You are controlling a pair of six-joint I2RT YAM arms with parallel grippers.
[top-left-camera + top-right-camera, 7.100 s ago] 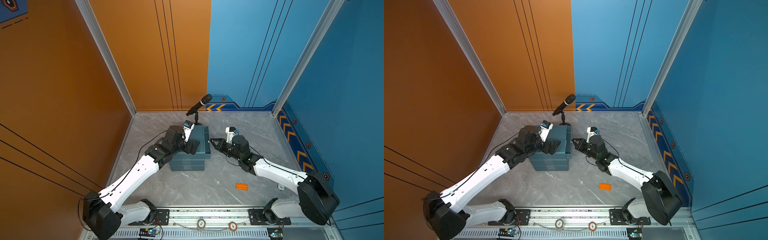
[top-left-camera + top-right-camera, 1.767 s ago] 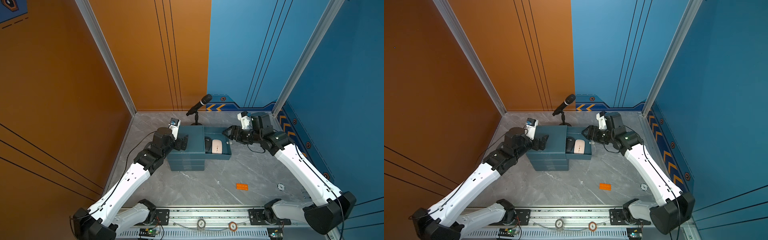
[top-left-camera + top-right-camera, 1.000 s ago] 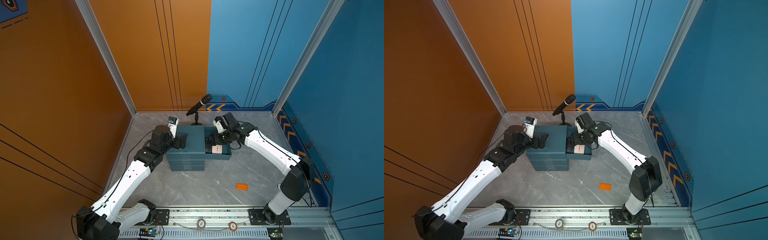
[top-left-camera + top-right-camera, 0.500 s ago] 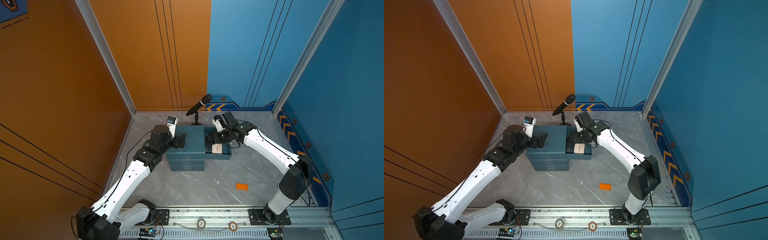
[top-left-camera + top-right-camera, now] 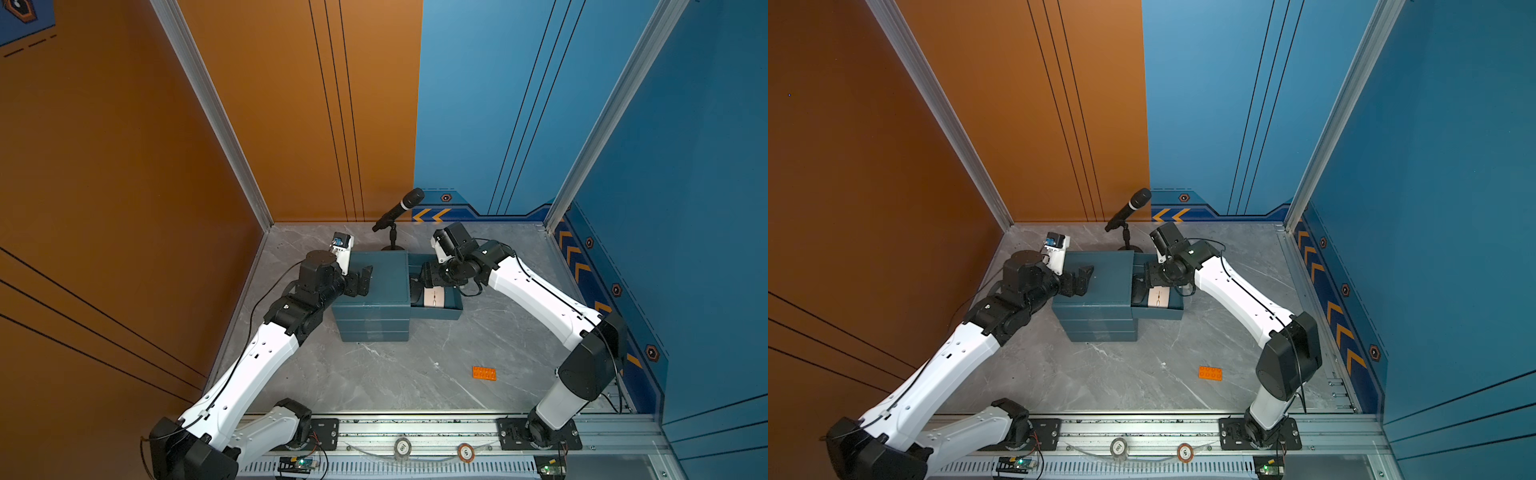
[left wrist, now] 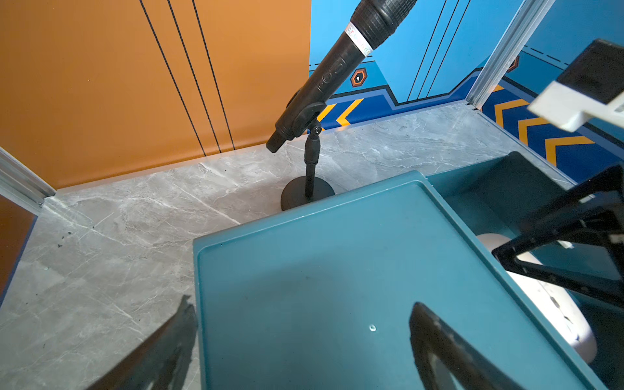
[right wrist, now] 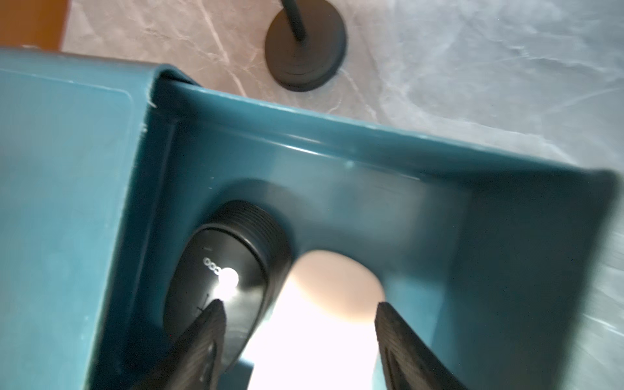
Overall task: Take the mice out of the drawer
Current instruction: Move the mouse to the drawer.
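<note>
Plainly, in both top views the pale pinkish-cream oval mouse (image 5: 434, 298) (image 5: 1158, 298) lies in the pulled-out teal plastic drawer (image 5: 436, 314), just right of a matte black oval mouse (image 5: 1139, 296). Its long axis runs near to far, and it sits right under the right hand (image 5: 428, 276). In the left wrist view the left hand (image 6: 300, 310), fingers apart and empty, straddles the left edge of the teal plastic cabinet (image 6: 320, 263), farther from the mice. In the right wrist view the right hand (image 7: 298, 305) stands spread across the cream mouse (image 7: 337, 287), not yet clamped, with one finger over the black mouse (image 7: 219, 263).
</note>
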